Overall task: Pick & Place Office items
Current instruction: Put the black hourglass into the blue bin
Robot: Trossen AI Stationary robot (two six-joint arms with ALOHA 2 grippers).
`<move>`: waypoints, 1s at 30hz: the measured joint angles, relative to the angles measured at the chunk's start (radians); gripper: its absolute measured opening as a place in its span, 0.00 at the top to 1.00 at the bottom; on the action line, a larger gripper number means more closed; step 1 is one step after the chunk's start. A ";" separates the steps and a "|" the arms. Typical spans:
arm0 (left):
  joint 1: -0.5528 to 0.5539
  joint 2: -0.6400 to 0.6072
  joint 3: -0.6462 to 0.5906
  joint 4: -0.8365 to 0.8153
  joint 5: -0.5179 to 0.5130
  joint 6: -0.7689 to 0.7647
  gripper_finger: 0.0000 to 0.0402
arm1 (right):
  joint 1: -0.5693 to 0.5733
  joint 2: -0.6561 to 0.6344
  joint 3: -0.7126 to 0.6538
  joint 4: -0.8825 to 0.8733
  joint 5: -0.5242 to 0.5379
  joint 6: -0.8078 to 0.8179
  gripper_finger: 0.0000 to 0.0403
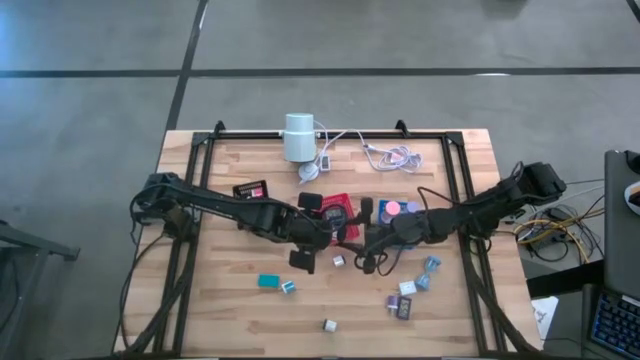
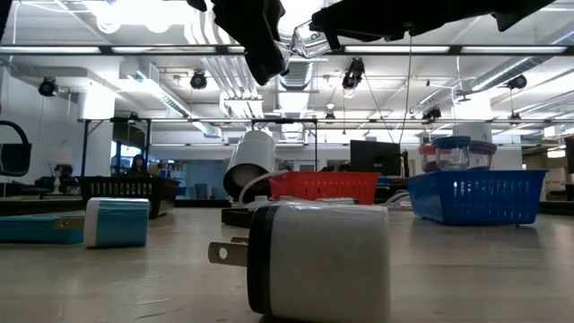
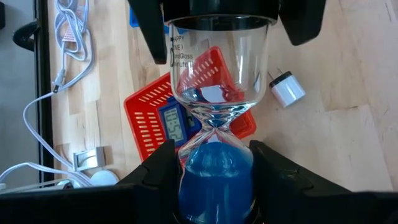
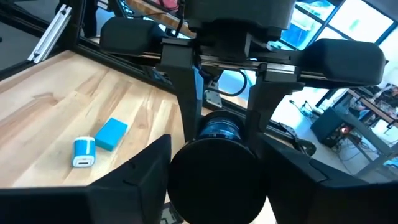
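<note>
An hourglass [image 3: 214, 124] with blue sand is clamped between the fingers of the left gripper [image 3: 214, 186], held above the red tray [image 3: 146, 118] at the middle of the table [image 1: 200, 300]. The right gripper [image 4: 214, 180] is set around the hourglass's dark end; whether its fingers grip cannot be told.

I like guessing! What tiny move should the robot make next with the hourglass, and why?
Probably the right end effector should settle firmly on the black cap before anything lets go. Both end effectors are on the hourglass, up in the air over the red tray.
</note>
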 joint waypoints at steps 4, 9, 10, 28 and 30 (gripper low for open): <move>0.000 0.000 -0.002 0.005 0.001 0.000 0.63 | -0.004 0.000 0.000 -0.009 -0.003 0.013 0.51; 0.000 0.000 -0.003 0.009 0.004 -0.003 0.63 | -0.013 0.000 0.001 -0.017 -0.006 0.033 0.51; 0.000 0.000 -0.003 0.010 0.003 -0.003 0.61 | -0.013 0.000 0.001 -0.018 -0.006 0.033 0.51; -0.050 -0.224 -0.133 0.093 0.081 -0.090 0.29 | -0.012 -0.013 0.001 -0.026 0.001 0.041 0.51; -0.054 -0.336 -0.238 0.177 0.083 -0.092 0.32 | -0.010 -0.013 0.001 -0.026 -0.001 0.044 0.51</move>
